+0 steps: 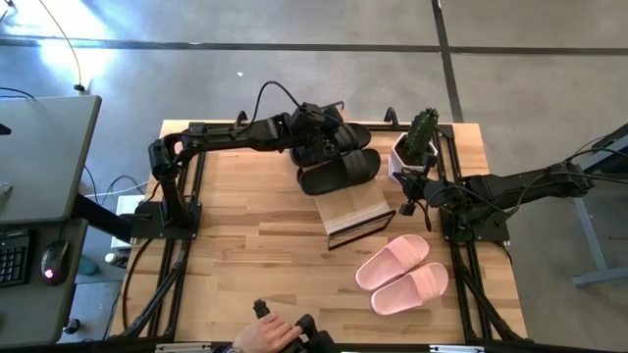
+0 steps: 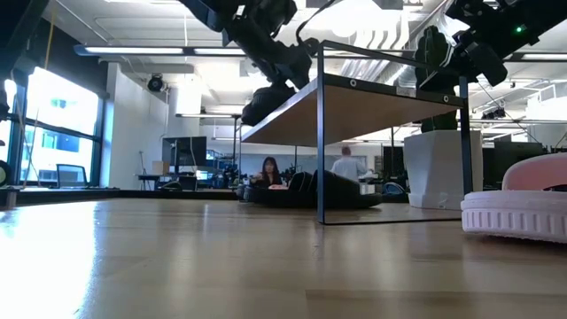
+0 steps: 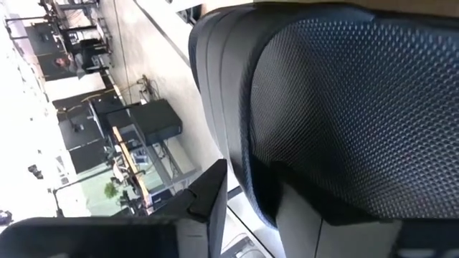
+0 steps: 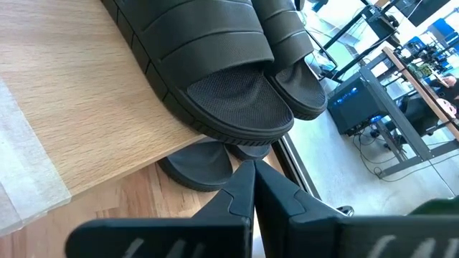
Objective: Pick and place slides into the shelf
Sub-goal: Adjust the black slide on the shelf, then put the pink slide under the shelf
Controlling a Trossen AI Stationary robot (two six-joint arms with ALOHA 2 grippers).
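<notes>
my left gripper over black slides on shelf, jaw state unclear | my right gripper closed, empty, beside shelf

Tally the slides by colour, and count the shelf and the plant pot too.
Black slides: 4 visible, 2 on the shelf top board, 2 beneath it
Pink slides: 2, on the table
Shelf: 1
Cactus pot: 1
Total: 8 visible
</notes>
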